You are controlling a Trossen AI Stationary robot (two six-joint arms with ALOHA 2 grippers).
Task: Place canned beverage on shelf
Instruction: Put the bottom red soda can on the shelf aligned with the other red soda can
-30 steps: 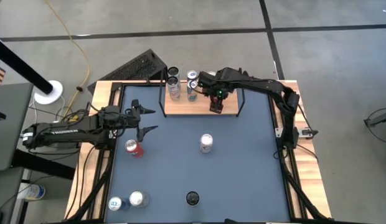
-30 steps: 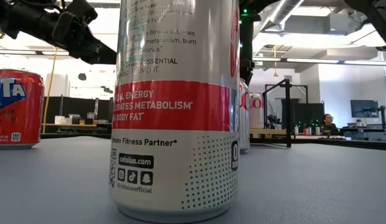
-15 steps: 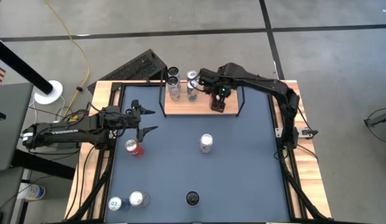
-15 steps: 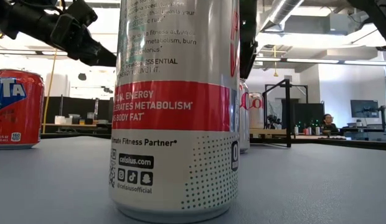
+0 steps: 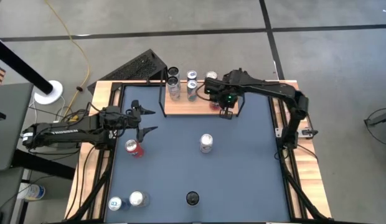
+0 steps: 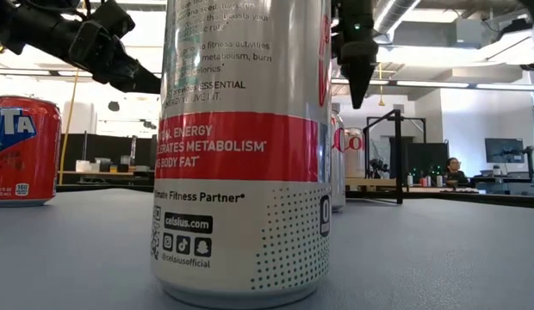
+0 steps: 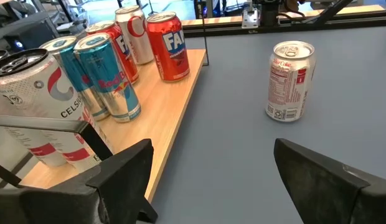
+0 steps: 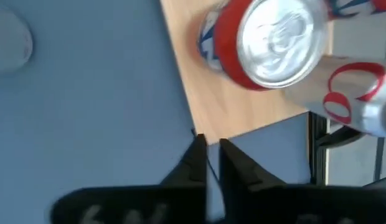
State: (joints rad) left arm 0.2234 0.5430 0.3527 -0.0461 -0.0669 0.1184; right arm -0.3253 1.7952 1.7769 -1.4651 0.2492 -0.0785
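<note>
The shelf (image 5: 183, 108), a light-wood board with black wire uprights, lies at the table's far middle. On it stand several cans, among them a red can (image 5: 214, 103) near its right end, upright on its base. My right gripper (image 5: 226, 112) hangs shut, pointing down, just past the board's near right corner; in the right wrist view (image 8: 210, 149) the red can (image 8: 268, 43) stands beside it, untouched. My left gripper (image 5: 154, 120) waits open and empty over the table's left part, facing the shelf (image 7: 174, 118).
On the blue mat stand a silver can (image 5: 207, 143) mid-table, a red can (image 5: 134, 148) near my left gripper, two cans (image 5: 127, 201) at the near left and a dark can (image 5: 192, 198) at the near edge. A tall Celsius can (image 6: 245, 146) fills the low view.
My right gripper has risen and gone from over the red can toward the table's right and near edges, off the board. The red can stays upright on the shelf and now shows clear of the gripper.
</note>
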